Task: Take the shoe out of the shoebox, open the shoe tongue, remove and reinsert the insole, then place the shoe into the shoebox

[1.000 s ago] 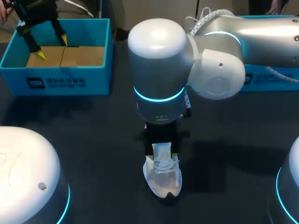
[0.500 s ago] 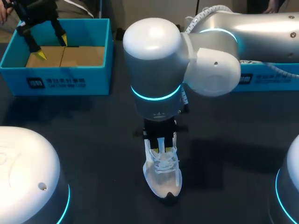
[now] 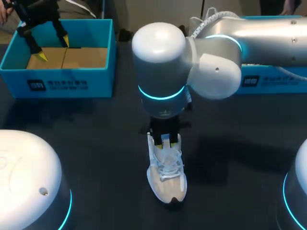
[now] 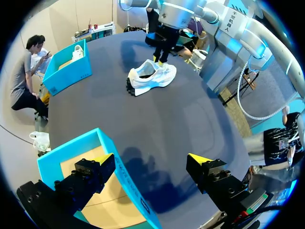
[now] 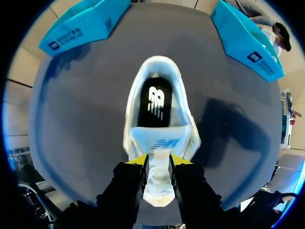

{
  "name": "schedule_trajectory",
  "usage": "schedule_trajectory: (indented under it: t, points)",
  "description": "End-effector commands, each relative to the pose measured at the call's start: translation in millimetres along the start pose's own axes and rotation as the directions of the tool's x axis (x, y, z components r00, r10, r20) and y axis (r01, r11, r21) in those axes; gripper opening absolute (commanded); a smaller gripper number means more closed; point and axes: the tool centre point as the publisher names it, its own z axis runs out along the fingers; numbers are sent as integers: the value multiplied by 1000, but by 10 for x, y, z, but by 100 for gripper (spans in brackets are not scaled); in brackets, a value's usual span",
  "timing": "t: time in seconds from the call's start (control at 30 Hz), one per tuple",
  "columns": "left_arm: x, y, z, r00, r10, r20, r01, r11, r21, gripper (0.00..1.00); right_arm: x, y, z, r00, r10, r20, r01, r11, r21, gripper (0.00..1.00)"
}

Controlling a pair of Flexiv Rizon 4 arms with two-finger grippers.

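Observation:
A white sneaker (image 3: 166, 176) lies on the dark table at its middle, toe toward me. My right gripper (image 3: 165, 140) stands over its laces, shut on the raised white tongue (image 5: 158, 164). The black insole (image 5: 156, 101) with a white logo lies inside the shoe (image 5: 159, 112), ahead of those fingers. The open blue shoebox (image 3: 57, 79) stands at the far left with cardboard inside. My left gripper (image 3: 53, 48) hangs open over it. In the left wrist view that gripper (image 4: 150, 169) holds nothing above the shoebox wall (image 4: 112, 160), with the sneaker (image 4: 152, 76) far ahead.
A second blue box (image 3: 271, 79) sits at the far right behind my right arm; it also shows as the blue box (image 4: 66, 71) beyond the sneaker. Bare dark tabletop (image 3: 96, 143) surrounds the shoe.
My right gripper has narrowed onto the tongue and shifted a little back toward the shoe's opening. The left arm has not moved.

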Motion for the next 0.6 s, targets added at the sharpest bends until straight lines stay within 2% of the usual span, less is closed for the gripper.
schedule_trajectory:
  t: [0.03, 0.13, 0.27, 0.37, 0.6]
  points:
    - [4, 1, -2, 1000, 0, -1, 0, 1000, -3, 100, -11, 96, 209, 1000, 3, -8, -3, 1000, 22, 29]
    - [4, 1, -2, 1000, 0, -1, 0, 1000, -3, 100, 14, 149, 175, 1000, 4, 5, -4, 1000, 14, 29]
    - [4, 1, -2, 1000, 0, -1, 0, 1000, -3, 100, -14, 94, 25, 999, 8, 38, -8, 1000, -2, 30]
    - [4, 1, -2, 1000, 0, -1, 0, 1000, -3, 100, -29, 76, 0, 999, 5, 44, -5, 1000, -7, 30]
    - [4, 1, -2, 1000, 0, -1, 0, 1000, -3, 100, -36, 207, 242, 999, -45, -22, 45, 999, -4, 32]
